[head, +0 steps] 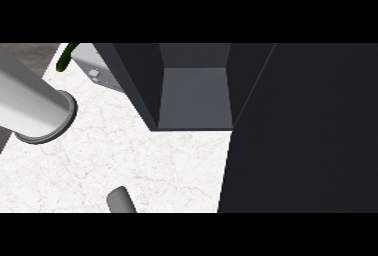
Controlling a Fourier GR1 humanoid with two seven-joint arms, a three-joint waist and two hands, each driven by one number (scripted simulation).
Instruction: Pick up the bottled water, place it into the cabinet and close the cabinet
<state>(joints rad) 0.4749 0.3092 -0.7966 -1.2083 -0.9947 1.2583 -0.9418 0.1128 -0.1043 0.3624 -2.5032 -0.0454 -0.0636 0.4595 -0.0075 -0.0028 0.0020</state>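
Closest to the lens: a thick grey tube (29, 102), arm-coloured, slanting in from the left edge. Its ringed, darker end points toward the middle of the view. It hangs above the surface and hides part of it. A second, much smaller grey stub (121, 201) pokes up from the lower edge, rounded at the tip.

Surface: white desk (133, 160), marbled with faint pinkish veins, fills the left and centre. Beyond its far left corner is a patch of dull grey-brown ground (26, 52).

Room: dark cabinet (133, 75) stands on the desk at top centre, open toward the viewer. Its pale grey inner floor (196, 97) is lit between two dark side walls. A broad dark panel (303, 135) takes up the whole right side, from top to bottom, and meets the cabinet's right wall. Whether it is the door I cannot tell.

Just left of the cabinet is a light grey box (100, 72) with small marks on its face, partly hidden by the cabinet wall. A curved green thing (66, 56) lies beside it at the top edge.

Bottled water: seen nowhere on the desk or on the cabinet's lit floor, so its place cannot be told.

Neither the left hand nor the right hand shows, so the state of the fingers cannot be told, nor how the bottle lies relative to them.
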